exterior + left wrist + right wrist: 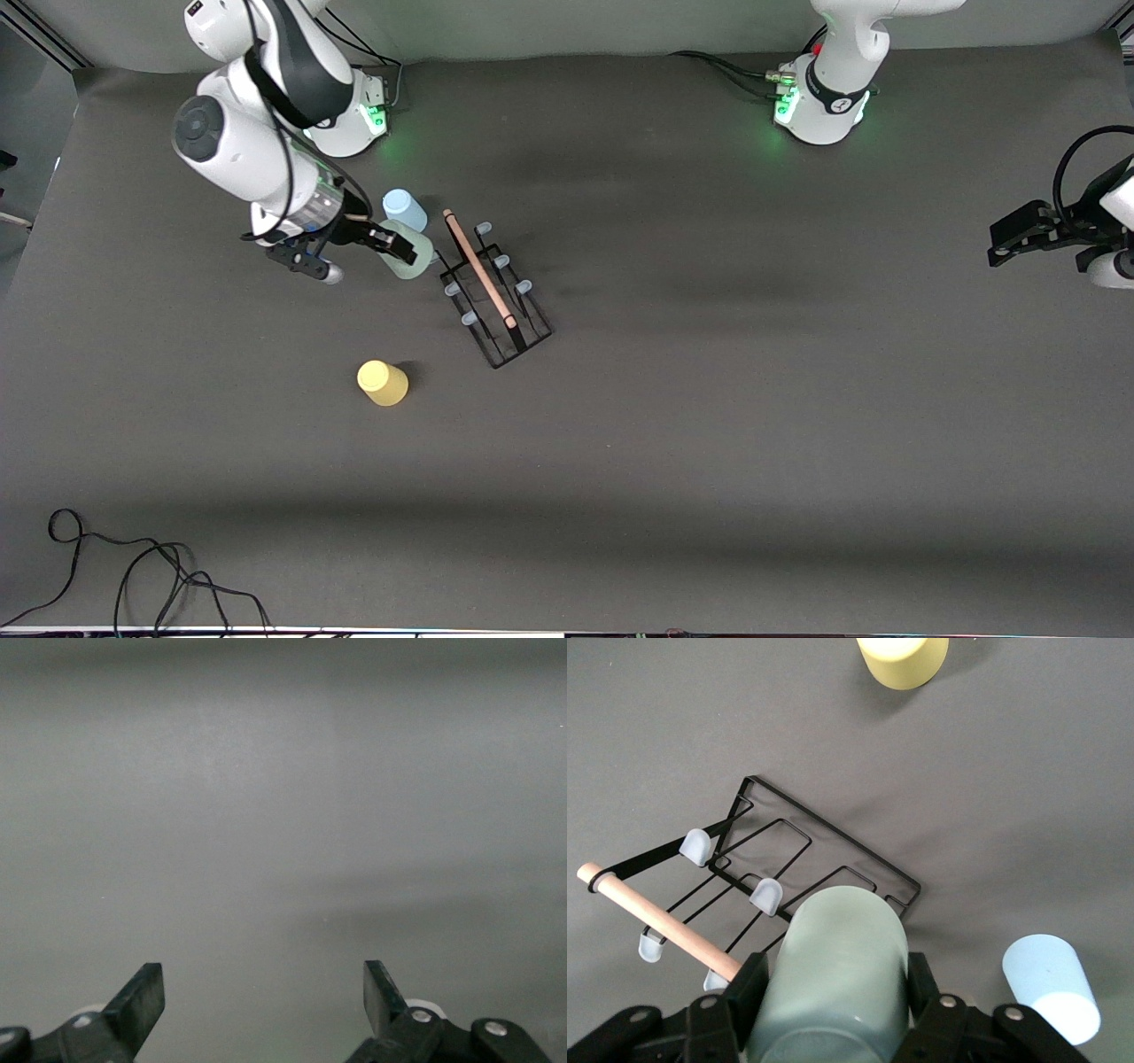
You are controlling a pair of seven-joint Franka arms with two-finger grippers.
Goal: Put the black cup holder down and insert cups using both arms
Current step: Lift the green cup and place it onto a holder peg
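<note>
The black cup holder [496, 297] stands on the table with its wooden rod handle [479, 268] on top and pale blue prong tips; it also shows in the right wrist view [806, 850]. My right gripper [390, 248] is shut on the pale green cup [409, 251], held beside the holder's end toward the robots; the cup shows in the lower middle of the right wrist view [837, 974]. The light blue cup [405, 209] stands upside down close by [1050, 988]. The yellow cup [383, 383] stands upside down nearer the front camera [904, 657]. My left gripper [1019, 241] waits open and empty at the left arm's end of the table [264, 997].
Black cables [133, 576] lie at the table's front corner at the right arm's end. The arm bases [824, 106] stand along the table edge with green lights.
</note>
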